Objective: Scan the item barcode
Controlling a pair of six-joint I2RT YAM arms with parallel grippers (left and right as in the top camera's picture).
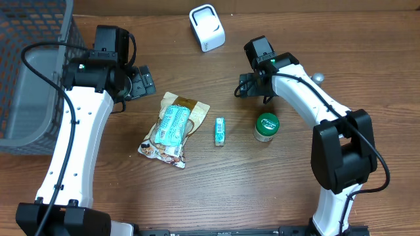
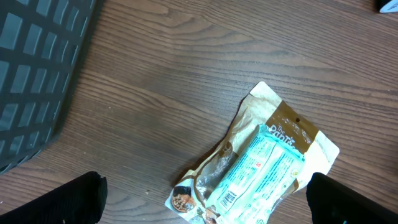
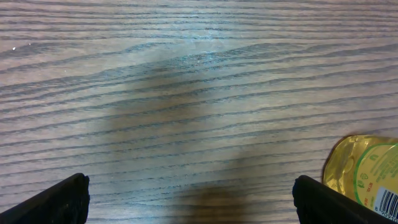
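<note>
Progress: The task is looking barely begun. No item is being held or lifted, and nothing is sitting in front of the white scanner (image 1: 207,27). Picking up, presenting the barcode and scanning all seem to be remaining.
Left tool: The left tool (image 1: 146,80) is standing wide open and gripping nothing, hovering over the wooden surface (image 1: 131,196) not far from the dark basket (image 1: 26,78).
Right tool: The right tool (image 1: 243,87) is also gaping fully and carrying nothing.
Items: A teal packet (image 1: 174,124) is lying on top of a brown pouch (image 1: 172,141) mid-surface. A small teal pack (image 1: 220,131) is lying just beside them, and a green-lidded jar (image 1: 266,126) is standing beyond that.
Items and left tool: The pouch and packet are lying near the left tool, untouched. In the left wrist view they are showing between its spread fingers, with a barcode facing up on the packet.
Items and right tool: The jar is sitting near the right tool, off to one side and apart from it.
Scanner: It is standing at the far edge, between the two arms, well apart from every item.
</note>
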